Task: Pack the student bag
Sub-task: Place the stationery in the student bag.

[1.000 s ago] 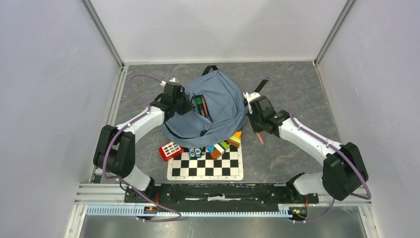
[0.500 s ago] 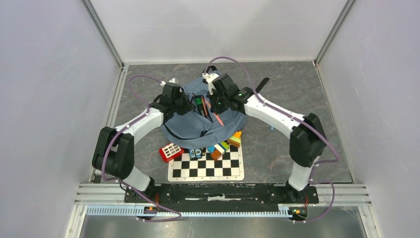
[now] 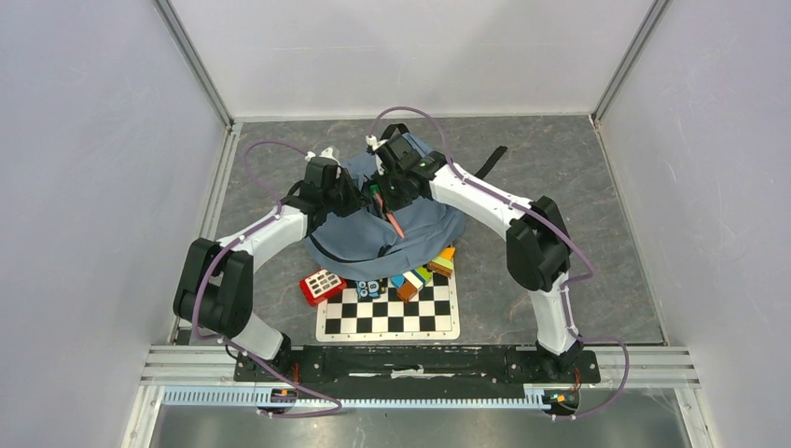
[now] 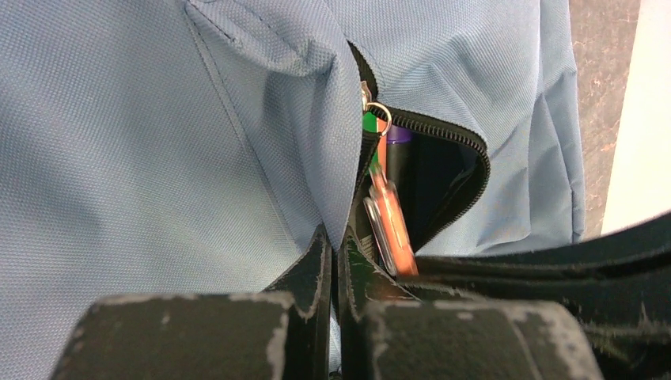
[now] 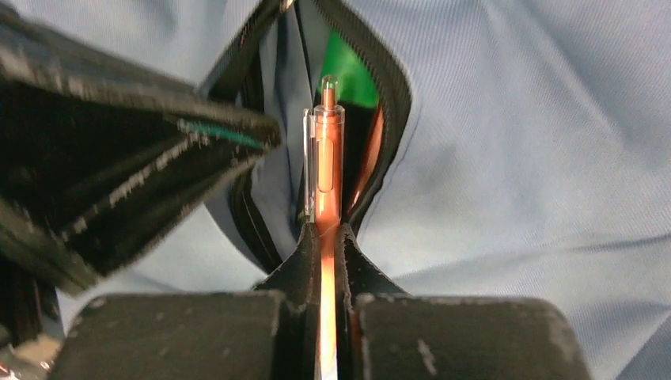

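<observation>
Student bag (image 3: 415, 233) is laid flat on the table (image 3: 578, 187), zip opening (image 5: 360, 119) pinched agape by closed left jaws. Orange pen (image 5: 325, 170) is clamped in right jaws, long axis aimed straight into that opening

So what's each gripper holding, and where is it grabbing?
The right gripper pinches an orange pen around the middle of its barrel. The left gripper pinches the student bag by the fabric edge beside its open zipper.
</observation>
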Motion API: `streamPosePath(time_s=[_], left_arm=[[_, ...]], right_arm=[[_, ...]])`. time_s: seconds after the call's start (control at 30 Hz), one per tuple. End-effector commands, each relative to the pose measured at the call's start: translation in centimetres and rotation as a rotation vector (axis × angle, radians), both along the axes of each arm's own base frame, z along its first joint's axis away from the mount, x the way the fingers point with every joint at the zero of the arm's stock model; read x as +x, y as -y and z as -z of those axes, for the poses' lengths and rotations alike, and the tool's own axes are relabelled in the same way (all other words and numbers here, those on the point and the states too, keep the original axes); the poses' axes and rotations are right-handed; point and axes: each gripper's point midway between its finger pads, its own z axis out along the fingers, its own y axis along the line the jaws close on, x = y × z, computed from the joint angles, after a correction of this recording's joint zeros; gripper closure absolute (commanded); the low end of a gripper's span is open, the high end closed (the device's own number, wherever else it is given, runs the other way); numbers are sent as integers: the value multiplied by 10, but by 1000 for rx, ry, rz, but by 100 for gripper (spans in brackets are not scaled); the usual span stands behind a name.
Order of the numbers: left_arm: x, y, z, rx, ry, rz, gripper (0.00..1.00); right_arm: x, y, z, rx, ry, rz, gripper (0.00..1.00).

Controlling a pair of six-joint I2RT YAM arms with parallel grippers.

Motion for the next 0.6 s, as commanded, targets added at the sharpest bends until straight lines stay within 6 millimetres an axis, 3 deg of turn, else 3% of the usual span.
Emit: streamPosePath(time_s=[0.0, 0.4, 0.57], left_arm=[[-15, 18, -13, -39, 33, 137, 98], [-26, 19, -9, -35, 18, 182, 98], [-26, 15, -8, -23, 10, 163, 98]], right_arm=[[18, -18, -16, 54, 9, 93, 100], [70, -39, -35, 136, 221, 239, 100], [77, -37, -37, 34, 344, 225, 100]])
